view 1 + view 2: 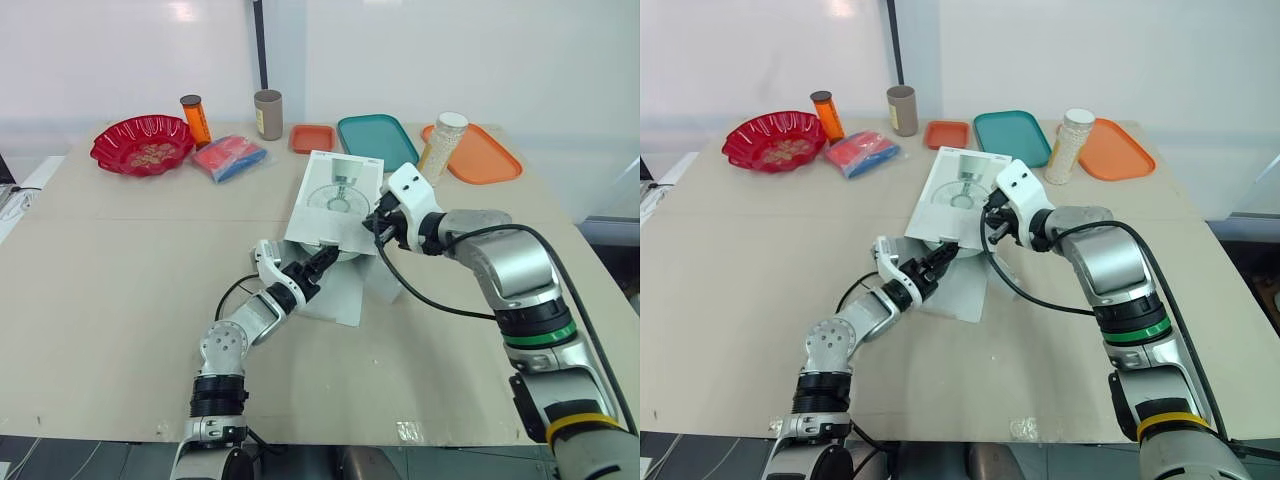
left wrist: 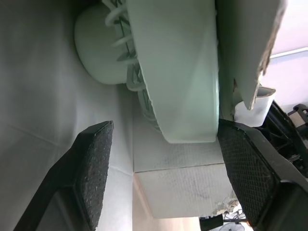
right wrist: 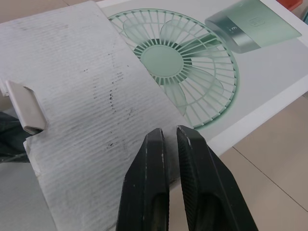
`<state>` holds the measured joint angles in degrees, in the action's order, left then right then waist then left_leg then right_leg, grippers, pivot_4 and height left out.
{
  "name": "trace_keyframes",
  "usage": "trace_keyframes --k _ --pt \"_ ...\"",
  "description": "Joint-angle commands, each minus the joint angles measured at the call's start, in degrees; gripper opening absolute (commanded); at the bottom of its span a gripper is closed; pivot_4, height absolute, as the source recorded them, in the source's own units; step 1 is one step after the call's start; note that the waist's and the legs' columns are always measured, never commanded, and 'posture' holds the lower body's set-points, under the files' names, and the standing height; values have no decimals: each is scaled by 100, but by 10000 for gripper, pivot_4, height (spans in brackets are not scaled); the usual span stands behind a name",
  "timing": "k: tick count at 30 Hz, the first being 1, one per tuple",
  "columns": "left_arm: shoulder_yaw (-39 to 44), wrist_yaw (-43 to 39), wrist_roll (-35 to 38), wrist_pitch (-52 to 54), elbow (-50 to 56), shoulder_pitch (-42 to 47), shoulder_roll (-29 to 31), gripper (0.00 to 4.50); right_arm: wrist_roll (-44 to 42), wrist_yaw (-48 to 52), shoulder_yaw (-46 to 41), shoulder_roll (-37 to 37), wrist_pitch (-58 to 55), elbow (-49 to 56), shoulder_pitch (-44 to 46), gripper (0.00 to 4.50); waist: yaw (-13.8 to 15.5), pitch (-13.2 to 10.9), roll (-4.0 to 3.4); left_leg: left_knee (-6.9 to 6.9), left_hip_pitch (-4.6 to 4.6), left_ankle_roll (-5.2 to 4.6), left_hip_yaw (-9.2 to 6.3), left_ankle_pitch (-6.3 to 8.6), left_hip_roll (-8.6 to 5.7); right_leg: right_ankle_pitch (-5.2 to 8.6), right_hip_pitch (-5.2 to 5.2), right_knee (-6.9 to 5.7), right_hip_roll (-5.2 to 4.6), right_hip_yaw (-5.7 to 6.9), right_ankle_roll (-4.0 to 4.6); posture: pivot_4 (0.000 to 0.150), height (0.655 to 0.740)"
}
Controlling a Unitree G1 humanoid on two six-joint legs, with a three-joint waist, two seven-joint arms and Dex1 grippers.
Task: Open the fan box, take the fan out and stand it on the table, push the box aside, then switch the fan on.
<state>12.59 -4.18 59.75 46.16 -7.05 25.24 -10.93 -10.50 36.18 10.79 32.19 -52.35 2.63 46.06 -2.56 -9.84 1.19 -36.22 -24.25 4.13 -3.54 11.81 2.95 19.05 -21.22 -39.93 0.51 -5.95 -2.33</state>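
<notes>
The fan box is seen at the middle of the worktop, its printed lid tilted up. The left arm is stretched forward low over the worktop, and the left gripper is pushed into the box's near opening; its fingers are spread wide on either side of the pale green fan, which lies inside the box. The right arm is bent at the elbow, with its forearm brought inward to the lid's right edge. The right gripper is held at the corrugated flap, fingers almost together, and the cardboard's edge is pinched between them.
</notes>
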Motion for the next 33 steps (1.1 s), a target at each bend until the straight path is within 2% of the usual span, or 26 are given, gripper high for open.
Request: trace_keyframes --k 1,2,5,15,27,33 --pt "101 -73 134 -15 30 67 -63 28075 43 3 -55 38 13 156 32 3930 -1 0 0 0 0 0 0 0 0 0 0 0 0 0 0 1500 7400" --pt "100 -80 129 -11 41 63 -62 23130 49 1 -51 37 20 153 28 3930 -1 0 0 0 0 0 0 0 0 0 0 0 0 0 0 1500 7400" --pt "75 -69 125 11 84 42 -41 15737 51 -1 -45 19 28 140 29 3930 -1 0 0 0 0 0 0 0 0 0 0 0 0 0 0 1500 7400" --pt "58 -34 240 437 210 -104 215 15609 70 -3 -11 -39 64 84 74 3930 -4 0 0 0 1 3 0 -1 0 0 0 0 0 0 0 1500 7400" --pt "171 34 1776 1912 1322 -1162 1084 15609 80 14 -66 -35 -24 161 116 3930 -21 0 0 7 4 13 -1 -7 3 0 -1 -1 0 -2 0 1500 7400" --pt "87 162 1944 1970 1448 -1327 1391 15609 69 9 -75 -27 -52 227 70 3930 -5 -1 1 10 3 18 -2 -8 1 0 -2 0 -2 -1 0 1500 7400"
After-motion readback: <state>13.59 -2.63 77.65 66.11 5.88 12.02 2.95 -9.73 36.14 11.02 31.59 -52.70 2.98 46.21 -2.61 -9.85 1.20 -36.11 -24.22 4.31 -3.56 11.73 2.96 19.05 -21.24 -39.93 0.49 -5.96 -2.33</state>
